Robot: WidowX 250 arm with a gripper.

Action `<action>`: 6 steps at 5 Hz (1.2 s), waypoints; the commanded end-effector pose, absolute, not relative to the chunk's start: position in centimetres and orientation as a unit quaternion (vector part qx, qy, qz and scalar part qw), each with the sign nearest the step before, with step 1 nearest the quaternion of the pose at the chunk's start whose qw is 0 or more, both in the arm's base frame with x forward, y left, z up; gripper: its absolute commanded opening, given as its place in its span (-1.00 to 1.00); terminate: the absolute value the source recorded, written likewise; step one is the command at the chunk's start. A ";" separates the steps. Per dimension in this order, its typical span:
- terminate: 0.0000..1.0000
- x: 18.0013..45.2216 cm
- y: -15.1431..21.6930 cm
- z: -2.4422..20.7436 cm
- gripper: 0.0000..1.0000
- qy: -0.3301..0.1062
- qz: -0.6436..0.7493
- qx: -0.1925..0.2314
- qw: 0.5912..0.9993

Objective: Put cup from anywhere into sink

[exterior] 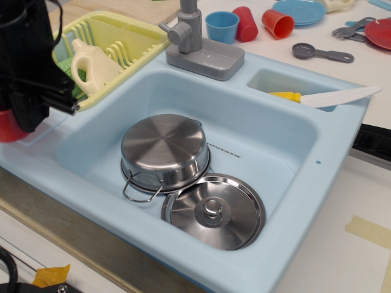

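Observation:
The large red cup (7,127) stands on the left rim of the light blue sink (342,125), outside the basin. Only a small part of it shows past the arm. My black gripper (27,119) is at the far left, right over and in front of the cup, and hides most of it. Its fingers do not show clearly, so I cannot tell whether they are open or shut on the cup. The deep basin holds an upturned steel pot (164,146) and a steel lid (214,210).
A grey faucet (198,46) stands at the sink's back. A yellow-green dish rack (131,33) with a cream jug (91,64) is behind the gripper. A yellow-handled knife (324,96) lies in the side compartment. A blue cup (222,25), small red cups (278,23) and a grey spoon (321,53) are on the table behind.

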State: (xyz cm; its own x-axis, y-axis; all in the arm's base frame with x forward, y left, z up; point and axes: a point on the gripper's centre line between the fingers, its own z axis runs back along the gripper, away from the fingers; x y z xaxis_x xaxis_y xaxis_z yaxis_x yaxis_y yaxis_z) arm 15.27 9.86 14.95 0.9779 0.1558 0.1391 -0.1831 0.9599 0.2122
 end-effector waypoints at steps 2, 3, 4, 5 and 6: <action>-1.00 18.7 4.3 18.6 -1.00 -0.110 0.042 0.107 0.987; -1.00 20.7 1.6 18.3 -1.00 -0.115 0.017 0.071 0.991; -1.00 21.9 -0.6 18.0 -1.00 -0.133 0.008 0.066 0.989; -1.00 22.6 -2.1 17.8 -1.00 -0.138 -0.003 0.059 0.989; -1.00 22.5 -2.4 17.7 1.00 -0.137 -0.016 0.041 0.990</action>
State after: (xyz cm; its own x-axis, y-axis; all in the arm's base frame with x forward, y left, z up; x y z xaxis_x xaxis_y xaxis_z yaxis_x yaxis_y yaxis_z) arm 22.00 -2.81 16.98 0.9697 -0.0483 0.2393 0.0334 0.9973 0.0658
